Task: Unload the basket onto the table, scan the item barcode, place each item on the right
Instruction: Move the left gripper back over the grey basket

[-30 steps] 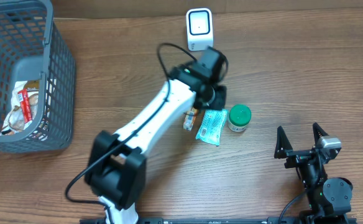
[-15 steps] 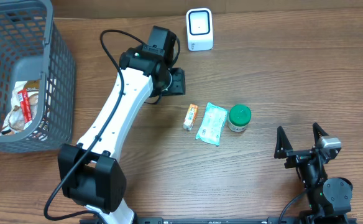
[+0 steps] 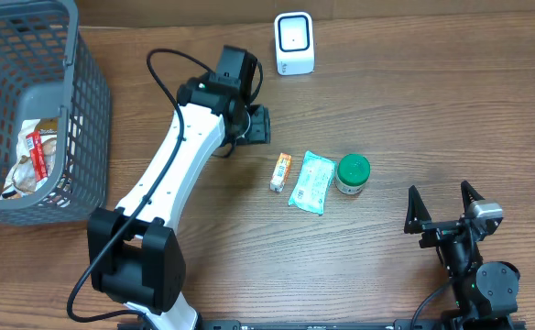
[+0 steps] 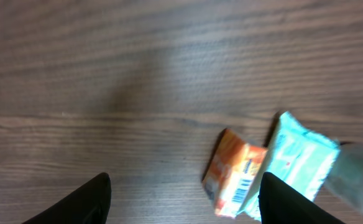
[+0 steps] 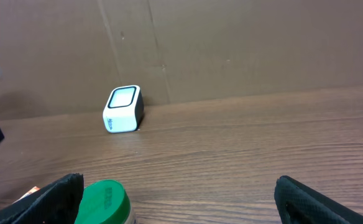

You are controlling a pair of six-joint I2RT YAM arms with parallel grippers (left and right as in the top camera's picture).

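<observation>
Wooden tabletop (image 3: pixel 432 92) filled the view, with a mesh basket (image 3: pixel 89 110) at its left edge, contents half hidden. The left gripper (image 3: pixel 260 124) hung with fingers apart, empty. An orange packet (image 3: pixel 280 171) lay flat beside a teal pouch (image 3: pixel 311 181) and a green-lidded jar (image 3: pixel 353 173) — well apart from the scanner (image 3: pixel 294 43) at the back, so scanning looked not yet begun. Far right, the right gripper (image 3: pixel 440 194) stood wide apart, holding nothing.

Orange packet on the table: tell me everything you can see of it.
The orange packet is a small, glossy orange-and-white wrapper lying flat on the wooden table. A barcode shows on its upper face near one end. A mint-green pouch lies close beside it; nothing holds it.
</observation>
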